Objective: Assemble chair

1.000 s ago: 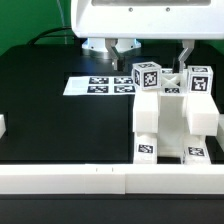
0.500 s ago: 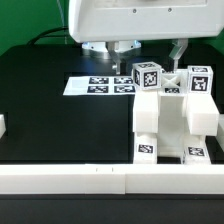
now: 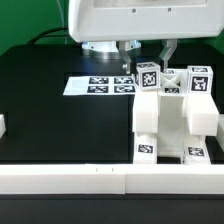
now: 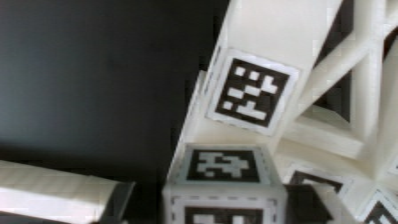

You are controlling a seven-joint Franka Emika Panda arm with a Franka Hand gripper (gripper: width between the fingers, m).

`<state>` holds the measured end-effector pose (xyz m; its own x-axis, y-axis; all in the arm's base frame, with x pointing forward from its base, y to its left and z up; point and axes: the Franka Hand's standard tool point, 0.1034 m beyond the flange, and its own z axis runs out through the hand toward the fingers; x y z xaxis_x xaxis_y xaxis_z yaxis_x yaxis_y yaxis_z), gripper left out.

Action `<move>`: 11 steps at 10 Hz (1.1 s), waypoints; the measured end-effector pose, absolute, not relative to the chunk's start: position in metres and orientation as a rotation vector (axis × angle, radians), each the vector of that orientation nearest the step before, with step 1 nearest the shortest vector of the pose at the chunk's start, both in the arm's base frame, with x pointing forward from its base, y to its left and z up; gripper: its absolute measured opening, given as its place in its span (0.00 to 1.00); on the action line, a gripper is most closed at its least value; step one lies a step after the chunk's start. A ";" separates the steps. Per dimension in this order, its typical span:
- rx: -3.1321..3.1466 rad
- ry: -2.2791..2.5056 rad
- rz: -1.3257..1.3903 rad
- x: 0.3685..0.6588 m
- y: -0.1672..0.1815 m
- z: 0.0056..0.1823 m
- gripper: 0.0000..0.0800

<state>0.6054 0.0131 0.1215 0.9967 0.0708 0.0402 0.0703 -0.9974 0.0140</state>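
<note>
The partly built white chair (image 3: 170, 118) stands at the exterior view's right, with two tagged posts rising at its top. My gripper (image 3: 147, 58) hangs over the post nearer the exterior view's left (image 3: 147, 76), one finger on each side of its top. In the wrist view that post's tagged end (image 4: 222, 170) sits between the fingers (image 4: 63, 195), and the jaws are closed on it. A long tagged chair bar (image 4: 258, 85) runs away from the post.
The marker board (image 3: 95, 86) lies flat on the black table to the exterior view's left of the chair. A white rail (image 3: 90, 180) runs along the front edge. A small white part (image 3: 2, 127) sits at the far left edge.
The two fingers have drawn closer together around the top of the post. The post's top has turned slightly; the rest of the chair has not moved.
</note>
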 end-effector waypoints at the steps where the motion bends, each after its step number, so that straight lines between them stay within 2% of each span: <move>1: 3.131 -0.073 0.065 0.605 0.014 0.121 0.35; 11: 2.851 -1.411 0.046 0.605 0.024 0.121 0.36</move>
<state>0.6051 0.0241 0.1211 0.6063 -0.7952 0.0081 -0.7940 -0.6060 -0.0481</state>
